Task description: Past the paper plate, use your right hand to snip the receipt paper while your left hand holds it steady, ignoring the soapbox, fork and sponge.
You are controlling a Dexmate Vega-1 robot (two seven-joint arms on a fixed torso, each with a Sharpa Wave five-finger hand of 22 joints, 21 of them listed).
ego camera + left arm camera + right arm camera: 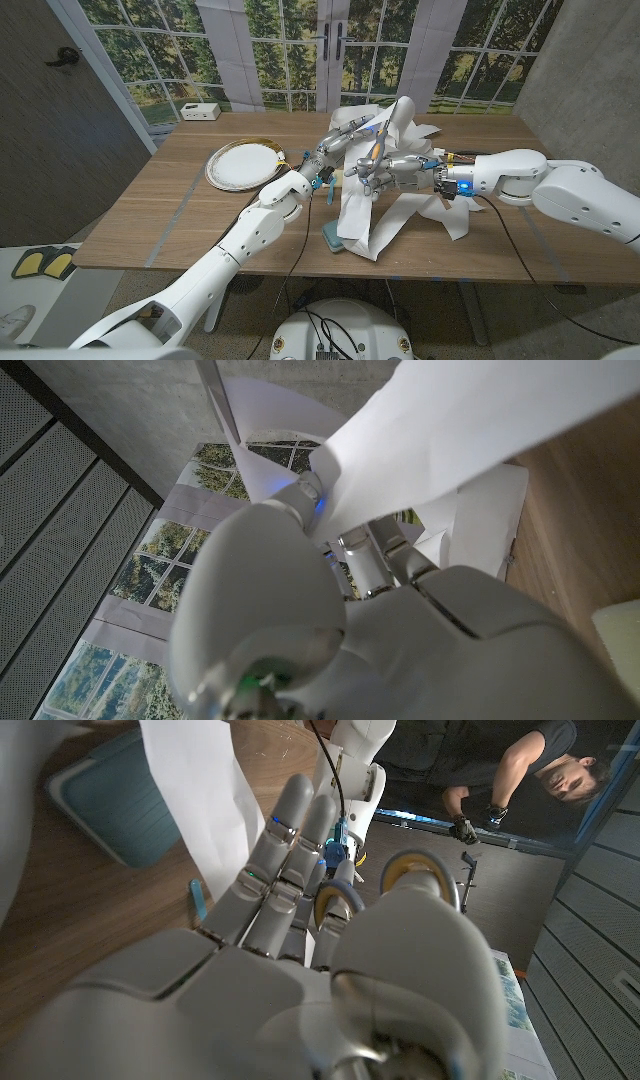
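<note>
A long white receipt paper point(368, 212) lies crumpled in loops at the table's middle, past the paper plate point(240, 164). My left hand point(327, 155) grips a raised stretch of the paper point(470, 420), fingers reaching under it point(385, 560). My right hand point(392, 172) is just right of it and holds scissors point(378, 145) with yellow handle loops point(420, 875), blades pointing up into the paper. Fingers of the right hand point(285, 850) run through the loops. The paper point(195, 790) hangs close beside them.
A teal sponge point(332, 238) lies under the paper's near end, also seen as a teal block point(105, 805). A white soapbox point(200, 111) sits at the far left corner. A person point(500, 780) shows off to the left. Cables trail from the right wrist.
</note>
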